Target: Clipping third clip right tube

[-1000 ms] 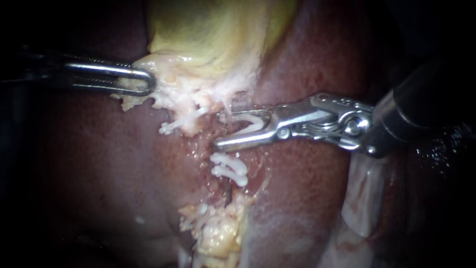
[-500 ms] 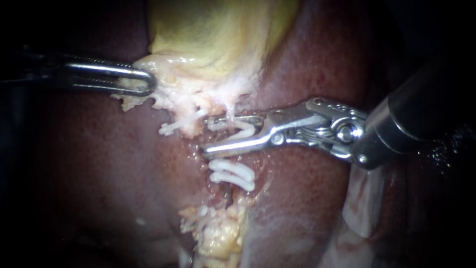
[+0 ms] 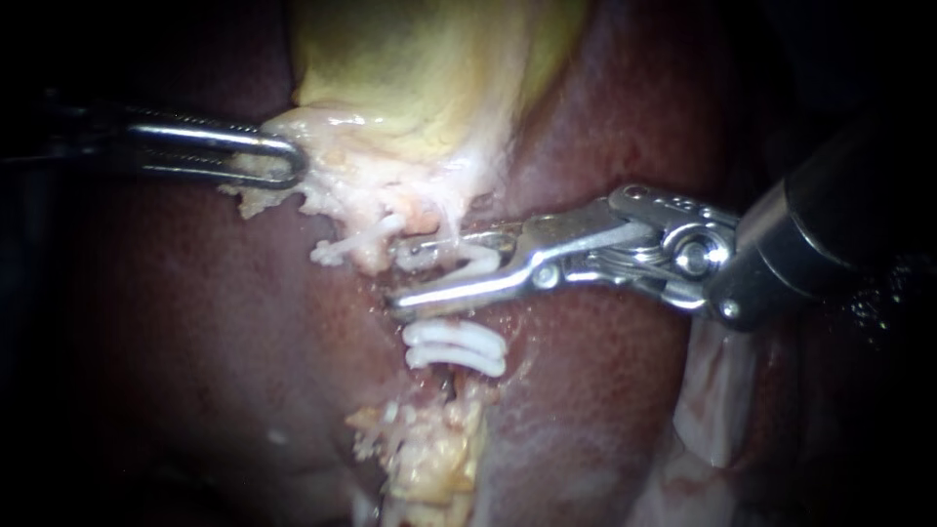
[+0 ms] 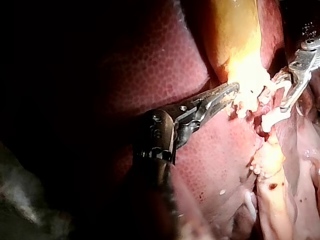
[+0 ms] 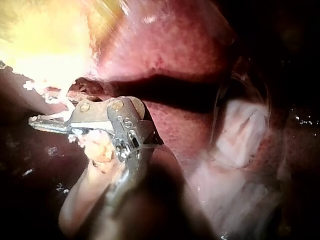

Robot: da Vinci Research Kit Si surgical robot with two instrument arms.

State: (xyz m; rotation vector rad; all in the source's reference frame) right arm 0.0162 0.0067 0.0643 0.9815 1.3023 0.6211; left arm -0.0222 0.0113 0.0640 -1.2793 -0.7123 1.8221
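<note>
Right instrument (image 3: 397, 273) reaches in across the liver (image 3: 605, 390); its jaws stand partly apart, both bearing on a white clip (image 3: 467, 259) that straddles the right tube (image 3: 452, 217). This spot is just above two set clips (image 3: 456, 346) and below the gallbladder (image 3: 420, 68). Left instrument (image 3: 291, 161): jaws closed on pale tissue (image 3: 332, 185) at the gallbladder's lower edge.

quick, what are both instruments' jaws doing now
left instrument: shut on gallbladder edge.
right instrument: on clip, jaws apart around it.
</note>
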